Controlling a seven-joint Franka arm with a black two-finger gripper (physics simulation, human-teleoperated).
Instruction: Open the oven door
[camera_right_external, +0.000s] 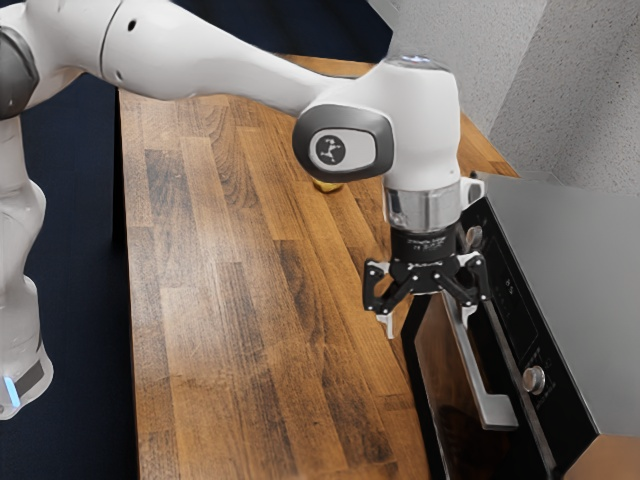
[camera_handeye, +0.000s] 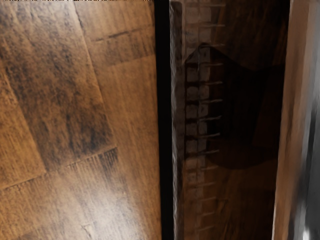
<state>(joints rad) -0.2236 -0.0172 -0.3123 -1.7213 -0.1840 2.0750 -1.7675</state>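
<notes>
My gripper (camera_right_external: 428, 308) points down in the exterior view with its two fingers spread wide, nothing held between them. It hovers over the border of table and oven, near the far end of the silver oven handle (camera_right_external: 478, 385). One finger is close to the handle; whether they touch I cannot tell. The dark glass oven door (camera_right_external: 450, 410) lies beside the wooden surface; how far it stands from the oven body is unclear. In the wrist view, the dark door (camera_handeye: 245, 115) runs alongside the wood, with a long shiny strip, apparently the handle (camera_handeye: 294, 120), beyond it.
Along the oven's black control panel (camera_right_external: 510, 310) are round knobs, one of them a silver knob (camera_right_external: 534, 380). The wooden tabletop (camera_right_external: 230, 330) extends across the middle of the exterior view. A small yellowish object (camera_right_external: 327, 186) sits behind the arm, and grey walls (camera_right_external: 590, 110) rise at the back.
</notes>
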